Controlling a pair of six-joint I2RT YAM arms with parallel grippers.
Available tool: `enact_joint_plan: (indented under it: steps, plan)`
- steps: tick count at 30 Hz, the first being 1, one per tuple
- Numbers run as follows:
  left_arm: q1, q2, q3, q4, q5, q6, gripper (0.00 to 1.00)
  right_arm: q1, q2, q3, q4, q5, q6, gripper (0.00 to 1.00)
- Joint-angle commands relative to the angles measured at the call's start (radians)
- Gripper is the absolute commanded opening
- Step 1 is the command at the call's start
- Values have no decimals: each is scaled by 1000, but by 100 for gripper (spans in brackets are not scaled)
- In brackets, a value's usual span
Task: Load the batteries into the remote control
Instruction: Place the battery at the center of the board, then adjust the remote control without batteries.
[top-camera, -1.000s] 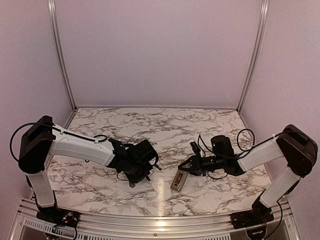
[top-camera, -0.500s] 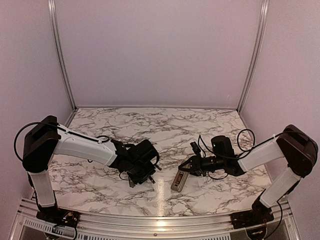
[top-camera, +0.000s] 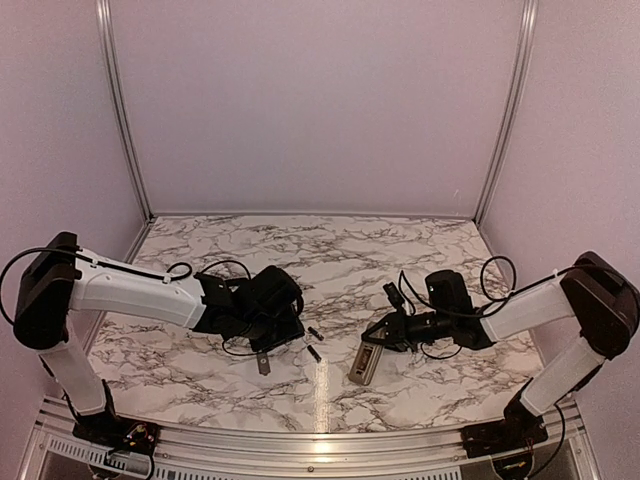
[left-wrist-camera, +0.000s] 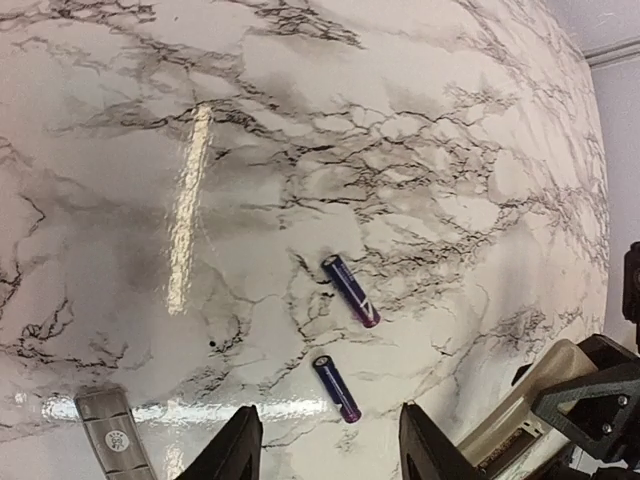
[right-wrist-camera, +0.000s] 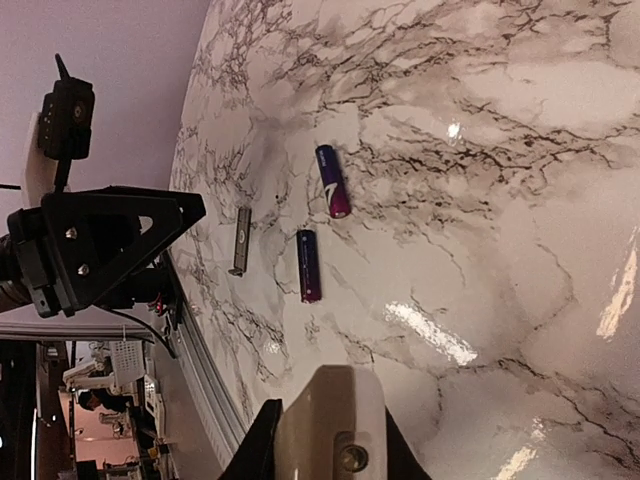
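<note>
Your left arm (top-camera: 140, 290) reaches low from the left edge toward the middle of the surface (top-camera: 330, 250), forearm nearly level, wrist bent down. Its tool (top-camera: 275, 330) hangs just above the marble with its fingers (left-wrist-camera: 235, 450) spread and nothing between them.

Your right arm (top-camera: 520, 305) comes in low from the right edge, elbow raised by the near right corner, forearm pointing left. Its tool (top-camera: 383, 332) is pinching the remote (top-camera: 367, 361) by its far end. The remote sits right of the middle, toward the near edge, tan back showing, sloping down toward that edge. You cannot tell whether its low end touches the surface.

Two batteries (left-wrist-camera: 350, 290) (left-wrist-camera: 336, 388) lie loose between your tools, close together but apart, both dark blue with a purple end. Any print on them is too small to read.

A grey cover (left-wrist-camera: 110, 435) lies flat nearer the near edge, just beside the left tool. It carries a small round mark whose writing you cannot make out.
</note>
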Motion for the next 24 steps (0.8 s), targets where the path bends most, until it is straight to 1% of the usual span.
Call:
enact_joint_plan:
  steps: [1,2,4,5,7,9,10,12,15,18,21,23,24]
  plan:
    - [3,-107,-75,205,2,425,50,-24,-52,36,-76,-29,-85,0]
    - [3,-133,-107,267,34,528,55,-28,-62,37,-75,-45,-92,0]
    - [4,-178,-151,364,87,660,66,-34,-87,43,-76,-76,-122,0]
    - [4,-190,-159,405,134,720,69,-34,-101,46,-73,-95,-136,0]
    - [3,-193,-161,474,239,794,72,-33,-131,52,-54,-140,-150,0]
    - [1,-164,-146,525,355,820,74,-34,-159,65,-47,-175,-163,0]
    - [-3,-143,-128,529,387,821,73,-34,-174,78,-63,-180,-177,0]
    - [-23,-92,-87,527,433,816,68,-34,-195,107,-107,-176,-207,0]
    - [-57,-13,-27,525,472,796,66,-34,-212,140,-125,-187,-212,3]
    - [-81,32,0,553,494,775,64,-34,-212,156,-117,-198,-194,5]
    - [-97,53,-5,615,504,735,54,-34,-212,156,-88,-205,-161,6]
    - [-100,64,-21,672,503,688,43,-34,-208,154,-65,-205,-139,6]
    - [-98,70,-34,724,505,649,35,-34,-206,151,-49,-205,-124,6]
